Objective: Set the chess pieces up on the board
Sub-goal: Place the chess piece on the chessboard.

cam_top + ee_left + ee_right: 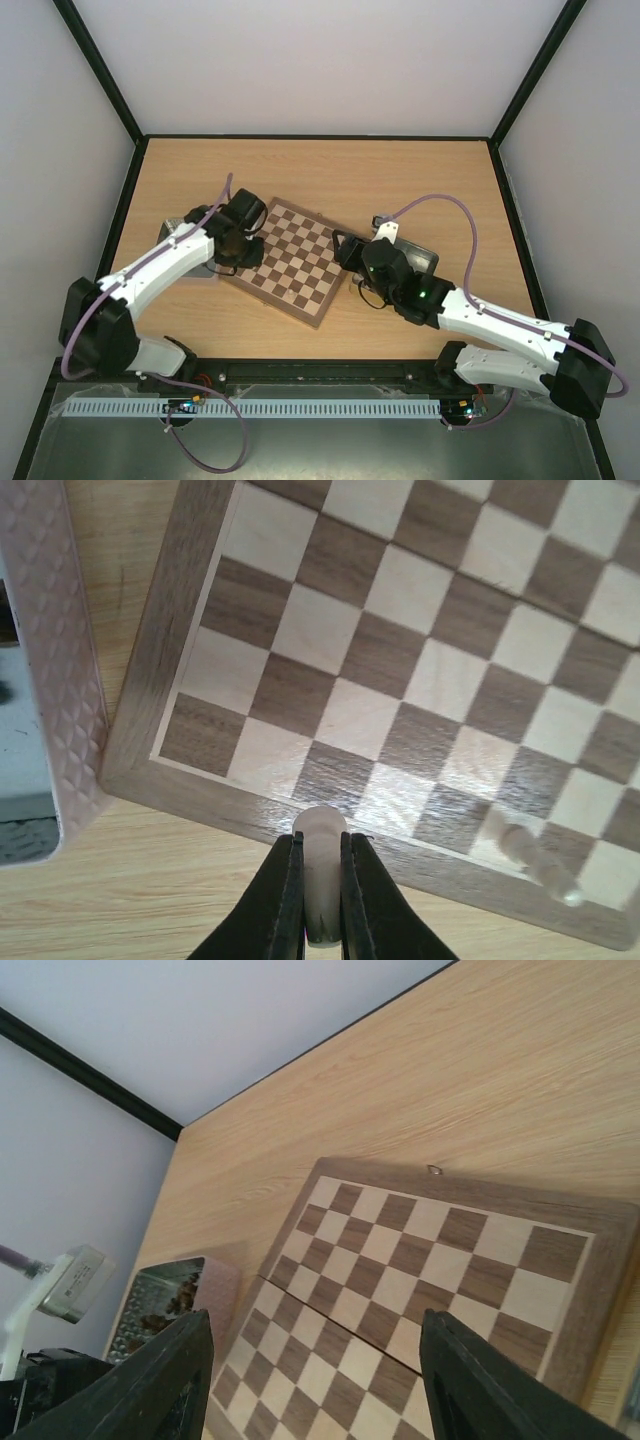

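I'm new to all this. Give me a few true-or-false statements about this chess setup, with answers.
1. The left gripper holds a pale chess piece. True.
2. The right gripper grips a dark pawn. False: its jaws stand open, empty.
3. The board is full of pieces. False: almost every visible square is bare.
4. A tray beside the board holds dark pieces. True.

No legible text or labels anywhere.
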Tool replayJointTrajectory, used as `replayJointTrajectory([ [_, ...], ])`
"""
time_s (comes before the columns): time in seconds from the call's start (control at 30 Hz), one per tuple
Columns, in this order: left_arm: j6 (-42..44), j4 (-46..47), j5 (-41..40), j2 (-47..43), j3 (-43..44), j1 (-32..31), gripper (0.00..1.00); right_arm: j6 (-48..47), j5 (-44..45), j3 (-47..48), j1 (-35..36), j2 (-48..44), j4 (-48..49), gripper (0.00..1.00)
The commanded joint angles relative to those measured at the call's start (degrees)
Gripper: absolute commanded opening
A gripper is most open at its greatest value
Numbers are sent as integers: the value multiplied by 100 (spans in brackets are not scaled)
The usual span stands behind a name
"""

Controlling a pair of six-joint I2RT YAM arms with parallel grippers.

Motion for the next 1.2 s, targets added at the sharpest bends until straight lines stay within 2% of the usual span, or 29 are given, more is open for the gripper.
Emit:
replayJointTrajectory([
  [0.0,461,-694,-182,506,201,18,3,-163,367,-184,-19,-51,-24,56],
  [0.33,639,-271,25,1251,224,0,15,-409,460,-126,-26,203,46,57],
  [0.47,578,-31,106,1277,67,0,34,-446,445,-113,-27,256,48,58],
  [0.53,538,61,169,1214,-48,5,38,-443,446,-121,-27,267,44,58],
  [0.77,435,81,281,1010,-348,-2,33,-421,400,-128,-33,302,66,58],
  [0.87,423,80,279,958,-428,-9,27,-399,403,-143,-27,302,56,58],
  [1.0,414,120,117,975,-413,-2,16,-370,394,-149,-27,303,57,58],
  [1.17,333,208,-292,1013,-412,-3,13,-360,415,-165,-27,293,35,58],
])
